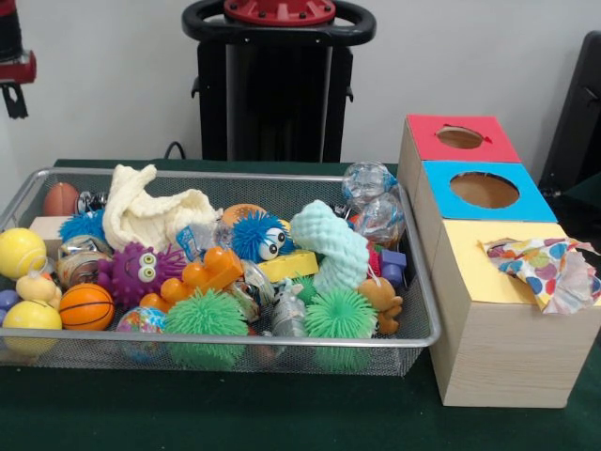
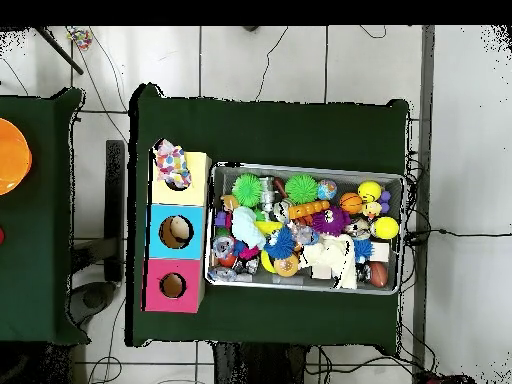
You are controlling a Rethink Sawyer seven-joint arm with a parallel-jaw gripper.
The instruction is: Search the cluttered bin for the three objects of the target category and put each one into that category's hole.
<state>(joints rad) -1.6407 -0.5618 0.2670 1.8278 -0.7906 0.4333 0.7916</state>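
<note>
From the front, the wire bin (image 1: 413, 331) sits packed with toys just beside the box (image 1: 498, 348), whose yellow hole already holds a patterned cloth (image 1: 549, 268), while a white knitted cloth (image 1: 150, 214) lies draped at the bin's far side. From overhead, that white cloth (image 2: 325, 258) lies toward my base side of the bin (image 2: 305, 167), well apart from the cloth-stuffed hole (image 2: 173, 165); my jaws are cut off at the left edge of the front view, so I cannot tell how they stand.

No readable text, label, brand or number shows on anything here.
</note>
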